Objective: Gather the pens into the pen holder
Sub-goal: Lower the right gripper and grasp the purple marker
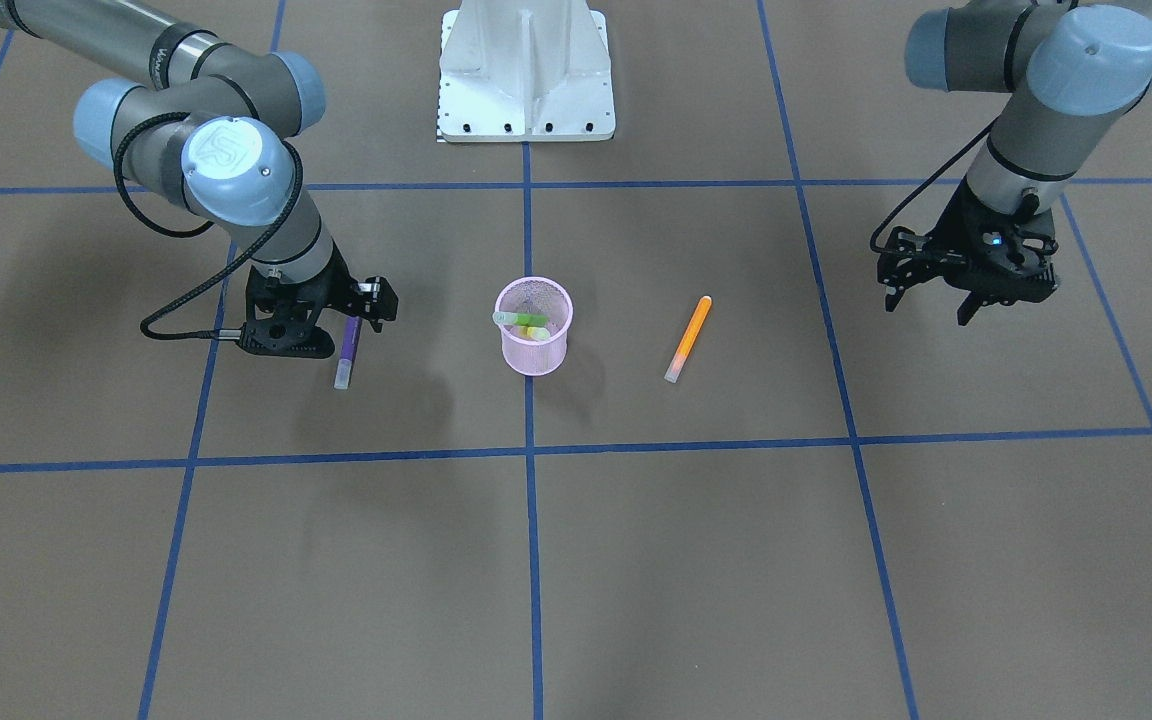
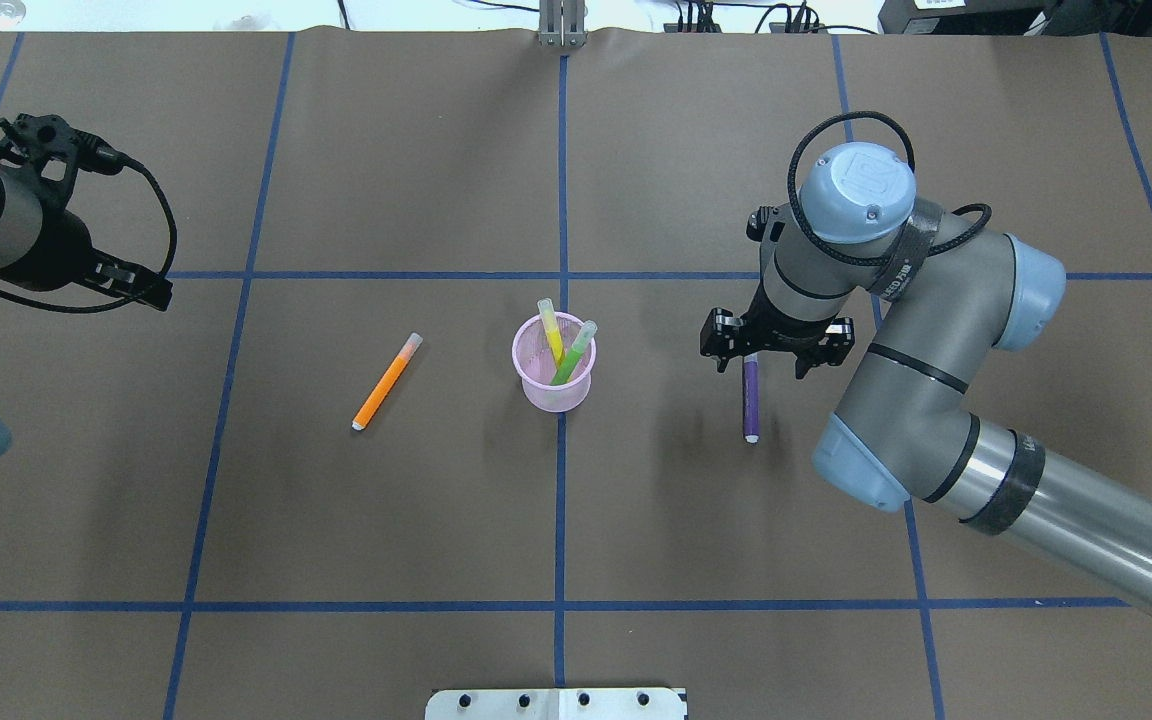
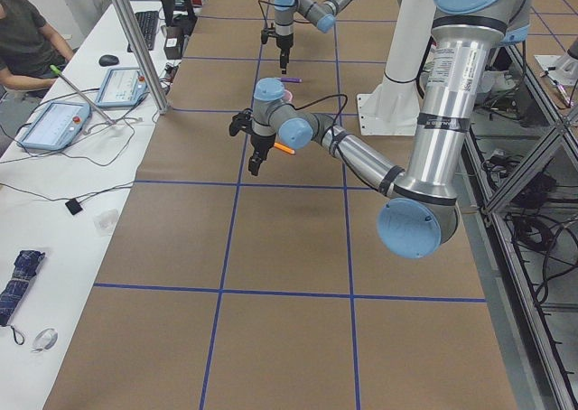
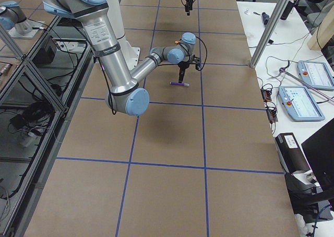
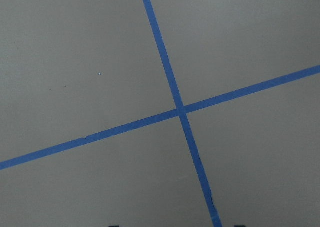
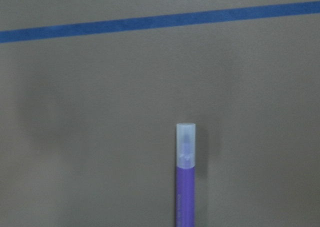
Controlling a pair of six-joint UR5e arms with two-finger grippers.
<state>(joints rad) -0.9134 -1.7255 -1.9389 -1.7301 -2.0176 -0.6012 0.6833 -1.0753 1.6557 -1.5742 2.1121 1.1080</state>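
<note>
The pink mesh pen holder [image 1: 533,340] [image 2: 556,385] stands at the table's middle with a green pen [image 2: 572,355] and a yellow pen [image 2: 549,325] in it. An orange pen [image 1: 688,338] [image 2: 386,382] lies flat on my left side of the cup. A purple pen [image 1: 347,358] [image 2: 750,405] lies flat on my right side. My right gripper [image 1: 351,322] [image 2: 752,358] is low over the purple pen's far end, jaws apart on either side of it. The right wrist view shows the pen's pale cap [image 6: 185,147]. My left gripper [image 1: 928,300] hangs open and empty, well away from the orange pen.
The table is brown paper with a blue tape grid [image 5: 180,109]. The robot's white base [image 1: 526,70] stands at the table's edge. A side bench with tablets and an operator [image 3: 23,31] shows in the exterior left view.
</note>
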